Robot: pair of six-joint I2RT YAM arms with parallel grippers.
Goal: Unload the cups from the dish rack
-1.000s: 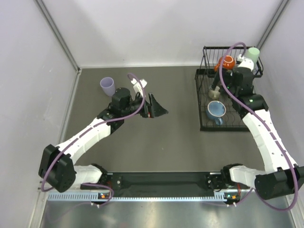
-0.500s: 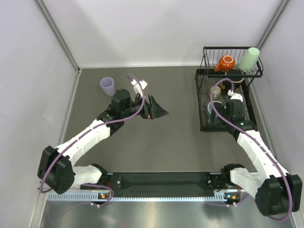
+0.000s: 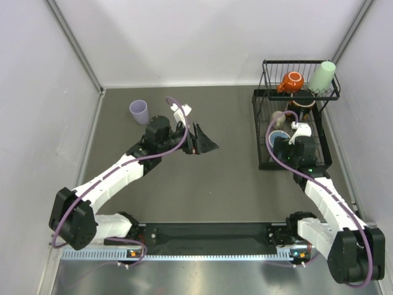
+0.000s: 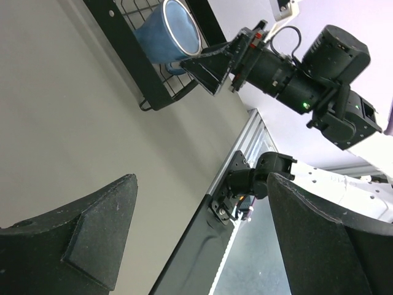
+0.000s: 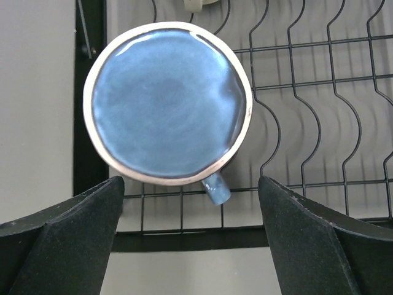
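The black wire dish rack [image 3: 264, 165] stands at the right. A blue mug [image 5: 167, 101] sits upright in its front left corner, handle toward the near edge. My right gripper [image 5: 190, 246] hovers open just above it, one finger on either side and touching nothing. From above, the right gripper [image 3: 280, 147] hides most of the mug. A small beige mug [image 3: 279, 117] stands behind it. An orange mug [image 3: 292, 80] and a pale green tumbler [image 3: 323, 75] sit in the raised basket. A lavender tumbler [image 3: 139, 112] stands on the table. My left gripper [image 3: 201, 141] is open and empty. The black floral mug is in the rack behind the beige one.
The rack's front rim [image 5: 184, 236] runs between my right fingers. Grey walls close in the back and both sides. In the left wrist view the blue mug [image 4: 175, 31], the right gripper [image 4: 215, 64] and the rail [image 4: 202, 246] at the table's near edge show.
My right arm has drawn back from the raised basket to the rack's front and come down over the blue mug. The left arm has barely moved.
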